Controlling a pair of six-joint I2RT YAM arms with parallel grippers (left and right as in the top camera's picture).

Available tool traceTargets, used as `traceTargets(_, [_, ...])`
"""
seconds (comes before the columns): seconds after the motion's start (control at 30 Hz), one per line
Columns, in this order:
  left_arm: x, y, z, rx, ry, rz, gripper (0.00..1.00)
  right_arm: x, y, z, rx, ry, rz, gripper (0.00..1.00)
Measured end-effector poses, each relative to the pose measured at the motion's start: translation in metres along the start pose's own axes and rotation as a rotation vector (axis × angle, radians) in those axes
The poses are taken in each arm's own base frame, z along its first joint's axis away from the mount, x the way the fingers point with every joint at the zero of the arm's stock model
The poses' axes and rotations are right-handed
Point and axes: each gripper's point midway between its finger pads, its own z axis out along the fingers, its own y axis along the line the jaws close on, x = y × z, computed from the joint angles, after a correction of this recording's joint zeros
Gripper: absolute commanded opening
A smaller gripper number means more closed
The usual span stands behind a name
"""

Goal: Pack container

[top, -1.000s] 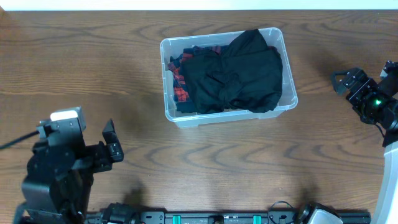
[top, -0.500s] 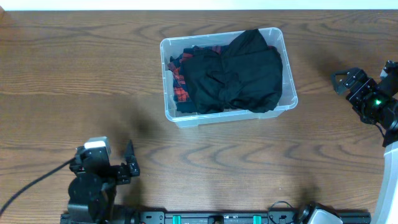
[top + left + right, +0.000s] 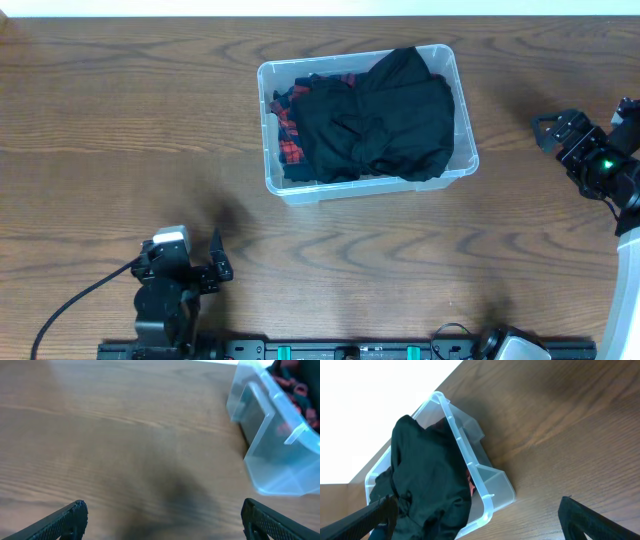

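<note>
A dark brown wooden table point(image 3: 120, 120) with bold, swirling grain fills the view. Beyond its far edge runs a bright white strip point(image 3: 320, 6), possibly a wall. Shadows are soft.

tub point(image 3: 300, 190) sits back-centre on the table point(image 3: 100, 120), clothes point(image 3: 380, 120) in it, left gripper point(image 3: 218, 262) front-left, right gripper point(image 3: 546, 132) far right

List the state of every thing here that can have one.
container: upright on the table, no lid, full of clothing.
black garment: crumpled, lying on top inside the container.
red plaid cloth: inside the container, mostly covered by the black garment.
left fingers: spread open, holding nothing, over bare table.
right fingers: spread open, holding nothing, clear of the container.
</note>
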Motion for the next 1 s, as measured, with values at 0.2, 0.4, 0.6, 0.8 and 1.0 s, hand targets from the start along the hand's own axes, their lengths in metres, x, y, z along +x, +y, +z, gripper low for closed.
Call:
traceTargets(0.2, [0.021, 0.001, 0.011, -0.007, 0.05, 0.007, 0.98, 0.0, 0.0, 0.0, 0.0, 0.0, 0.0, 0.99])
traceTargets(0.4, [0.034, 0.001, 0.022, -0.009, 0.066, 0.01, 0.98, 0.0, 0.0, 0.0, 0.0, 0.0, 0.0, 0.99])
traceTargets(0.6, [0.035, 0.001, 0.023, -0.006, 0.065, 0.009, 0.98, 0.0, 0.0, 0.0, 0.0, 0.0, 0.0, 0.99])
traceTargets(0.8, [0.035, 0.001, 0.023, -0.006, 0.065, 0.009, 0.98, 0.0, 0.0, 0.0, 0.0, 0.0, 0.0, 0.99])
traceTargets(1.0, [0.035, 0.001, 0.023, -0.006, 0.065, 0.009, 0.98, 0.0, 0.0, 0.0, 0.0, 0.0, 0.0, 0.99])
